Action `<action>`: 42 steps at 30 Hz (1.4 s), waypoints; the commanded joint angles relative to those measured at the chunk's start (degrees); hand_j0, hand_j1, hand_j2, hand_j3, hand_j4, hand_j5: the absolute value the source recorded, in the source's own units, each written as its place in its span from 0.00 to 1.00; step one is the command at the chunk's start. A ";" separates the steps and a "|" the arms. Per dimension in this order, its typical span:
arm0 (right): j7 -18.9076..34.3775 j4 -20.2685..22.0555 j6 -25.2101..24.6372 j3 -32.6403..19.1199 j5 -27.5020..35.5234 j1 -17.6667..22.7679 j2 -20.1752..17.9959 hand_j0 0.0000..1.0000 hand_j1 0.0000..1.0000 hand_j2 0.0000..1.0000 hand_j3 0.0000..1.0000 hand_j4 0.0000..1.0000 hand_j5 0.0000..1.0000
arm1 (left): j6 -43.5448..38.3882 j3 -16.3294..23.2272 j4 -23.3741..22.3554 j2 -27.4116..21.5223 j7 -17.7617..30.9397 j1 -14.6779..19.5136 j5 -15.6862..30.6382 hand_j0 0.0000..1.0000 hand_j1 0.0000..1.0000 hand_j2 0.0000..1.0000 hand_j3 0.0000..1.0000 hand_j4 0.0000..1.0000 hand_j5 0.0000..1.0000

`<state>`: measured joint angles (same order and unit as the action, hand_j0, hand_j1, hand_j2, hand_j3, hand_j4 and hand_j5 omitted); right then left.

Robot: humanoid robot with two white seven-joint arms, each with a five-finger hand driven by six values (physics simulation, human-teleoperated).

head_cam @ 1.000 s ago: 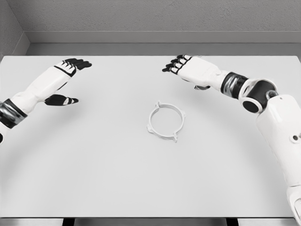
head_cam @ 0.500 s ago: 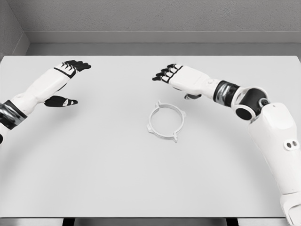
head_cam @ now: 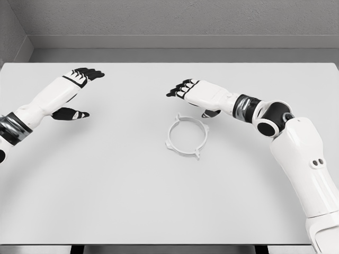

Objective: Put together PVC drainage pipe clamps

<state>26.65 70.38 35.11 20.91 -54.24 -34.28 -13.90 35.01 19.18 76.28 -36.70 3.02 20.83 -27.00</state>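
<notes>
You have 1 pipe clamp ring point(head_cam: 186, 137) lying flat on the white table point(head_cam: 132, 201), just right of the frame's centre. It is a thin white hoop with small tabs sticking out around its rim, and nothing touches it.

Above and slightly right of the ring you see the right hand point(head_cam: 196, 93), palm down, hovering over the table near the ring's upper edge. Its dark fingers point(head_cam: 177, 90) are loosely extended toward the left of the frame and grip nothing; the thumb hangs below the palm, close to the ring's upper right tab but apart from it. The arm runs off to the lower right of the frame.

At the upper left you find the left hand point(head_cam: 74, 84), well apart from the ring. Its fingers are stretched out and relaxed, the thumb point(head_cam: 70, 113) spread wide below them, holding nothing.

Behind the table stands a grey wall point(head_cam: 169, 21).
</notes>
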 commanded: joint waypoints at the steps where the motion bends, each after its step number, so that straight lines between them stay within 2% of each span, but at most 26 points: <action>1: 0.07 -3.32 -0.11 -0.70 0.18 0.00 0.80 1.00 1.00 1.00 1.00 1.00 1.00 | -0.01 -0.11 0.01 -0.04 -0.04 0.00 0.46 1.00 1.00 1.00 1.00 1.00 1.00; 3: 0.07 -3.58 -0.11 -0.70 0.10 -0.09 0.89 1.00 1.00 1.00 1.00 1.00 1.00 | -0.01 -0.11 0.01 -0.04 -0.04 0.00 0.46 1.00 1.00 1.00 1.00 1.00 1.00; 5: 0.07 -5.78 -0.11 -0.61 -0.08 -0.97 2.47 1.00 1.00 1.00 1.00 1.00 1.00 | -0.01 -0.11 0.10 -0.04 -0.04 0.00 0.46 1.00 1.00 1.00 1.00 1.00 1.00; 8: -0.02 -7.36 -0.11 -0.70 -0.08 -1.76 2.74 1.00 1.00 1.00 1.00 1.00 1.00 | -0.01 -0.11 0.01 -0.04 -0.04 -0.09 0.46 1.00 1.00 1.00 1.00 1.00 1.00; 42: 0.07 -4.90 -0.11 0.09 0.10 -1.41 3.00 1.00 1.00 1.00 1.00 1.00 1.00 | -0.01 -0.28 0.01 -0.04 -0.04 -0.09 0.46 1.00 1.00 1.00 1.00 1.00 1.00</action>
<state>26.74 65.43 35.11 21.03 -54.43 -35.68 -10.89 35.01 18.98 76.28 -36.67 3.02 20.74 -26.92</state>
